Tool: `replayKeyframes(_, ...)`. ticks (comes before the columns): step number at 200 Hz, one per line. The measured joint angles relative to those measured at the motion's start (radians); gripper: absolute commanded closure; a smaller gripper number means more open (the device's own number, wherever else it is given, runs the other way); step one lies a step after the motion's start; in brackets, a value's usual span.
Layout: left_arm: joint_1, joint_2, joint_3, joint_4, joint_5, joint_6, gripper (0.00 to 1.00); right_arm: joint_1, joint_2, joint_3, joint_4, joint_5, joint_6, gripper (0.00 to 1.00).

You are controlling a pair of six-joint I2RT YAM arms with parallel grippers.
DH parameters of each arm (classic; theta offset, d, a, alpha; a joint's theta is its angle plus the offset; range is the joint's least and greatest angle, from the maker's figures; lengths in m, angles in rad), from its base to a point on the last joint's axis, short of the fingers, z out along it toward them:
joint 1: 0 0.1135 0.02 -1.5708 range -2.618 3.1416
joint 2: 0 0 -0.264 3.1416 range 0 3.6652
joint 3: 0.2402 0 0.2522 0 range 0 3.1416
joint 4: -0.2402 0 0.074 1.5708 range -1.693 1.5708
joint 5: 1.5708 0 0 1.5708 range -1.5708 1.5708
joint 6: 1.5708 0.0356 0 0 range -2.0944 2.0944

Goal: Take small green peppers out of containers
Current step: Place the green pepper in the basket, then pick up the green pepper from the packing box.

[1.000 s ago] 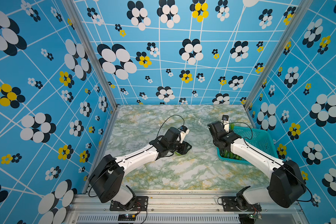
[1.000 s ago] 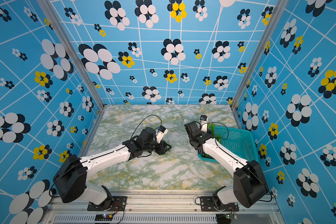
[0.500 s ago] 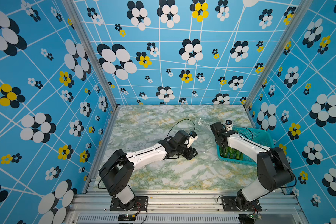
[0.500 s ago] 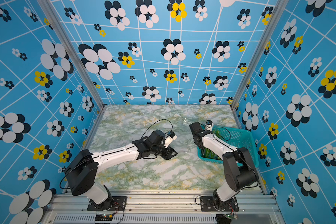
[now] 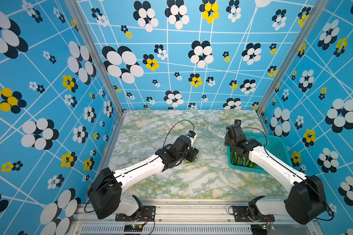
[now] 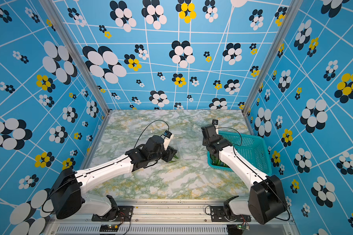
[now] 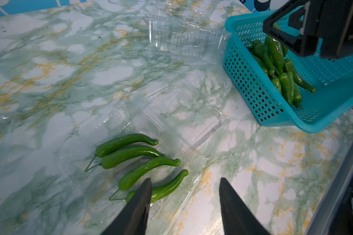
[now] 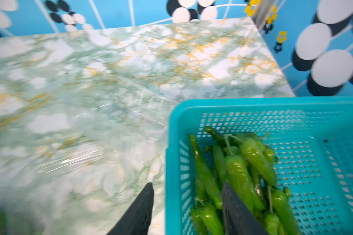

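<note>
Jaws parted, the left pincer (image 7: 185, 180) hovers over four small green peppers (image 7: 130, 154) in an open container (image 7: 183, 150) on the surface (image 7: 69, 81), best closing across one pepper's middle; the right pincer (image 8: 187, 184) hangs released at the basket (image 8: 273, 105).

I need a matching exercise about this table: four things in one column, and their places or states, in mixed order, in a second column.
Column one:
1. basket
2. four peppers
3. empty container
4. left gripper

Column two:
a. side by side in the open container
b. jaws apart, nothing between them
c. holds the pepper pile
d. clear, lying beside the basket

Pairs: 1-c; 2-a; 3-d; 4-b.
</note>
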Motion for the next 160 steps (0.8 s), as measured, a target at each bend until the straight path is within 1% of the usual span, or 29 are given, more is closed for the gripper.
replayKeyframes(15,0.074,-0.007,-0.019,-0.003,-0.012,-0.046,0.45,0.027,0.037,0.009,0.019,-0.134,-0.036,0.46)
replayKeyframes(33,0.169,-0.008,-0.048,-0.019,-0.021,-0.108,0.45,0.087,0.134,0.046,0.035,-0.28,-0.074,0.47)
replayKeyframes(48,0.237,-0.01,-0.077,-0.027,-0.019,-0.152,0.45,0.151,0.223,0.09,0.034,-0.352,-0.107,0.47)
replayKeyframes(61,0.27,-0.02,-0.105,-0.033,-0.018,-0.179,0.45,0.206,0.293,0.129,0.035,-0.401,-0.136,0.48)
replayKeyframes(77,0.28,-0.032,-0.121,-0.04,-0.018,-0.201,0.45,0.258,0.367,0.178,0.033,-0.447,-0.166,0.49)
replayKeyframes(92,0.279,-0.038,-0.122,-0.038,-0.01,-0.211,0.45,0.28,0.429,0.224,0.028,-0.475,-0.191,0.5)
replayKeyframes(128,0.279,-0.037,-0.122,-0.034,0.027,-0.231,0.45,0.283,0.541,0.316,0.017,-0.495,-0.247,0.49)
replayKeyframes(160,0.279,-0.033,-0.122,-0.028,0.062,-0.237,0.45,0.284,0.595,0.343,0.011,-0.493,-0.282,0.49)
